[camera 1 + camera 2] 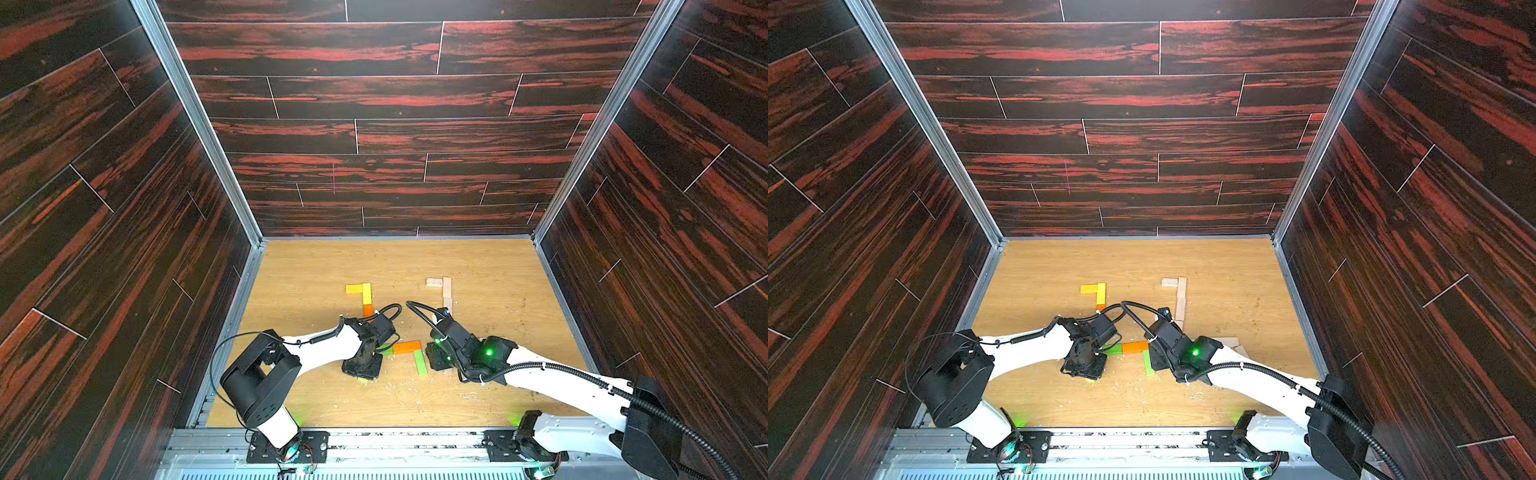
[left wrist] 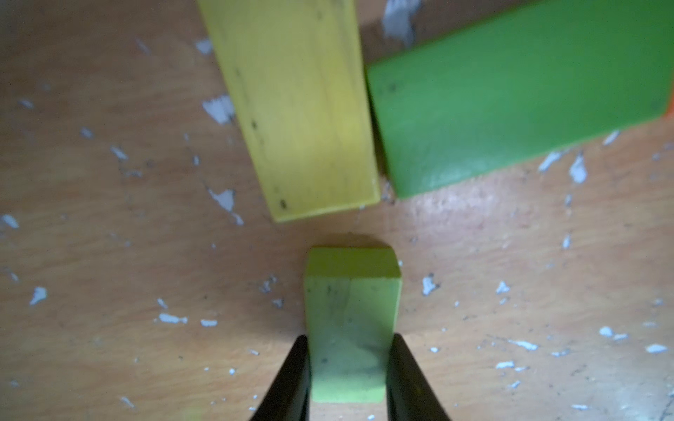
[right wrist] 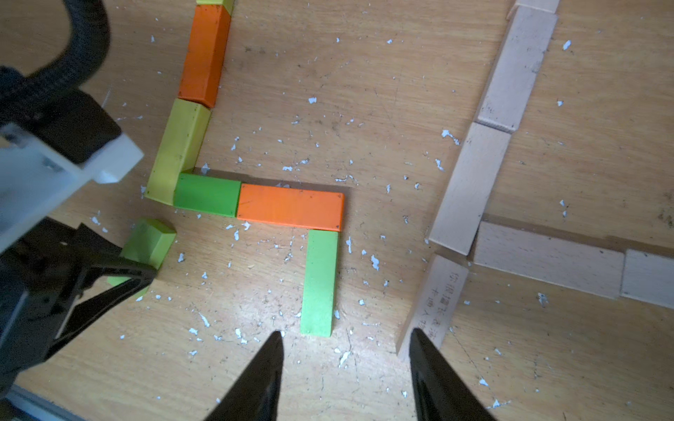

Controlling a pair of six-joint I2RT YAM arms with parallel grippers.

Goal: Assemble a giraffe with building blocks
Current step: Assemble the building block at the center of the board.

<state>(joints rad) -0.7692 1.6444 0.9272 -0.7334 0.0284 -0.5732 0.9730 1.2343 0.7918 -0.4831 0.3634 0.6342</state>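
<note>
Plank (image 2: 350, 328) between left fingers (image 2: 291, 379)

Pale oak-grain tabletop (image 1: 332, 266), littered with small white flecks (image 2: 220, 108), thickest toward the near edge. Boxed in on three sides by dark, red-streaked plank walls (image 1: 374, 104). Joined at the far corners by bare aluminium posts (image 1: 197, 120). Bordered in front by a metal rail (image 1: 415, 440).

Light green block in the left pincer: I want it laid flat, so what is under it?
Under the light green block, only table with white flecks shows at its edges; the patch directly beneath is hidden by it.
</note>
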